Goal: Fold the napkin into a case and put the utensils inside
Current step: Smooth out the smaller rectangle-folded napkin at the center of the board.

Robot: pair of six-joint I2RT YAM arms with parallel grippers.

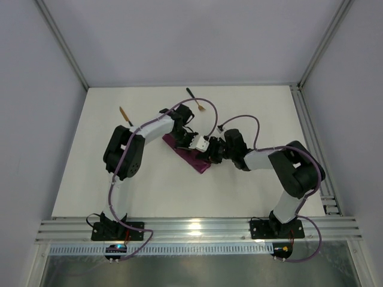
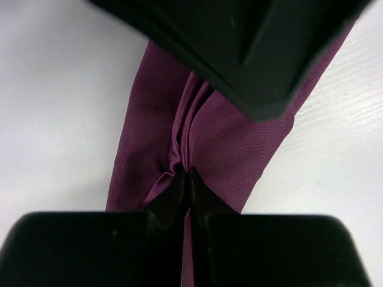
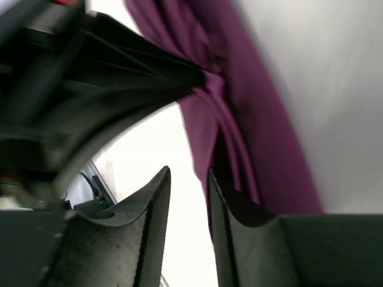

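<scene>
The napkin (image 1: 194,160), a narrow folded strip, lies mid-worktop (image 1: 257,191), with its middle hidden beneath both wrists. The left gripper (image 2: 187,174) is clenched on a raised pleat. The right gripper (image 3: 188,176) stands slightly parted, gripping nothing, with cloth beside one finger. Toward the far edge lie the fork (image 1: 199,104) and the knife (image 1: 123,113), whose handle is partly under the left arm.

No text was readable, no labels, brands, numbers or signs showed in any of the three views.
</scene>
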